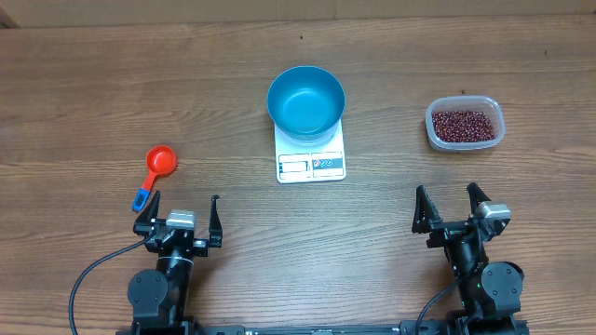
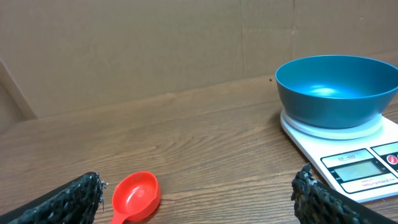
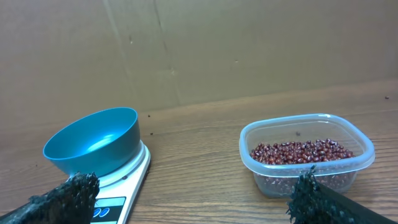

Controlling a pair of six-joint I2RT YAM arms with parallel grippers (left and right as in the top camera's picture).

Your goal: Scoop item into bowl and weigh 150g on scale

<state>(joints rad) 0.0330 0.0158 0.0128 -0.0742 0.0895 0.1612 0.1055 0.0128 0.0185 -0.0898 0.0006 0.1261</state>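
The blue bowl (image 1: 306,100) (image 2: 336,90) (image 3: 93,142) sits empty on the white scale (image 1: 311,160) (image 2: 354,165) (image 3: 127,180) at the table's middle. Dark red-brown beans (image 1: 461,124) (image 3: 301,152) fill a clear plastic tub (image 1: 465,124) (image 3: 306,152) at the right. A red measuring scoop (image 1: 156,169) (image 2: 135,196) with a blue handle end lies at the left. My left gripper (image 1: 182,215) (image 2: 199,202) is open near the front edge, just in front of the scoop, holding nothing. My right gripper (image 1: 451,209) (image 3: 196,202) is open at the front right, short of the tub, also holding nothing.
Brown cardboard walls (image 2: 155,43) (image 3: 249,43) stand behind the wooden table (image 1: 93,74). Black cables (image 1: 88,279) trail from both arm bases at the front edge.
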